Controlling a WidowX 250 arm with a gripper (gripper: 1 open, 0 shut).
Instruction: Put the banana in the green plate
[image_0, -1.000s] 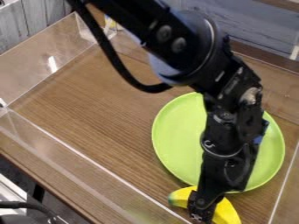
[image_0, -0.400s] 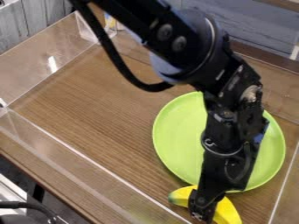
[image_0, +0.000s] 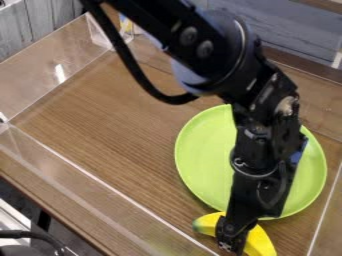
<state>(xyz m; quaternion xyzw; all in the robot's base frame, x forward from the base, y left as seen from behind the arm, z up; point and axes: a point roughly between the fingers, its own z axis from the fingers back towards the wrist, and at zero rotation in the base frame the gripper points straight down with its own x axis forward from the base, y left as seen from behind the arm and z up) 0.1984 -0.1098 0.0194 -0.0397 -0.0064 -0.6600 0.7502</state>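
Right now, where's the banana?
The banana lies on the wooden table at the bottom edge of the camera view, right of centre, just outside the green plate's near rim, under the gripper.

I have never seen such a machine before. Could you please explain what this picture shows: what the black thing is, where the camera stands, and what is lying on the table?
The black thing is a robot arm. Its end effector points down at a small yellow banana near the front edge; the jaws are open and nothing is lifted. One camera looks down from above and to the side. On the wooden table lies a round green plate, beside the banana. Clear walls surround the table.
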